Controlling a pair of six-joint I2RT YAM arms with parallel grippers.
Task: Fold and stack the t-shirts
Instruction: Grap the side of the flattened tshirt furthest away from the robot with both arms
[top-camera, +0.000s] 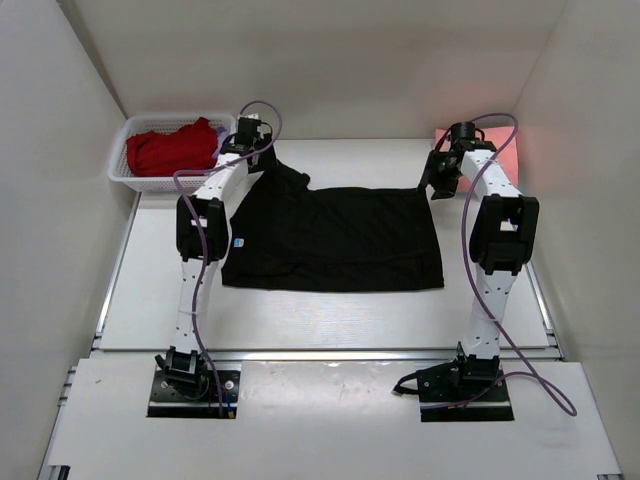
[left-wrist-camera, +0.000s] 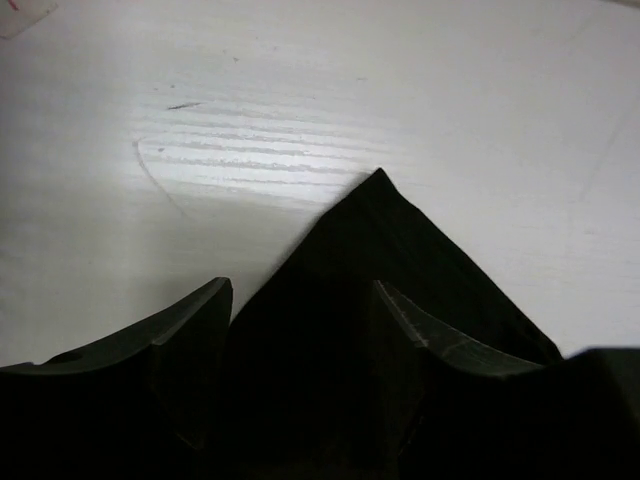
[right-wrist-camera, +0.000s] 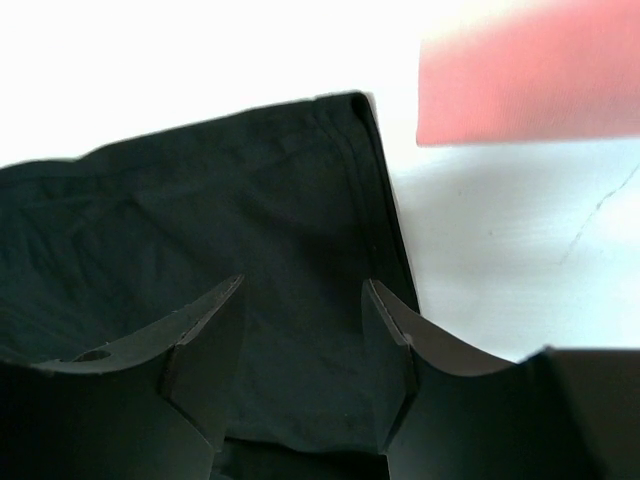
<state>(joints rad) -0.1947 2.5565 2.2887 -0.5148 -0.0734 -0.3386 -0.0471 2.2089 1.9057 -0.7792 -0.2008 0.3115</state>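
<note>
Two arm bases (top-camera: 190, 385) (top-camera: 465, 385) sit bolted at the near edge of a white table (top-camera: 330, 315), each arm reaching toward the far side. Between them a black t-shirt (top-camera: 340, 245) lies spread flat across the middle of the table, its small blue-white neck label (top-camera: 240, 242) showing at the left edge, close to the left arm.

At the shirt's far left, where the cloth narrows to a sleeve, the left gripper (top-camera: 250, 142) hangs over the fabric. From the left wrist, the left gripper (left-wrist-camera: 302, 290) has its fingers (left-wrist-camera: 190, 320) spread apart, with a pointed tip of black cloth (left-wrist-camera: 375, 230) filling the gap and jutting out onto bare table beyond; nothing is pinched.

Over the shirt's far right corner, the right gripper (top-camera: 440, 182) is poised likewise. From the right wrist, the right gripper (right-wrist-camera: 303, 290) stands open with its fingers (right-wrist-camera: 205, 330) apart above the flat hem corner (right-wrist-camera: 200, 200), the cloth lying loose beneath.

Just beyond that corner, at the far right of the table, lies a flat salmon-pink sheet, apart from the black t-shirt.

In the far left corner, a red t-shirt (top-camera: 170, 150) is bunched inside a white lattice basket (top-camera: 120, 178).
</note>
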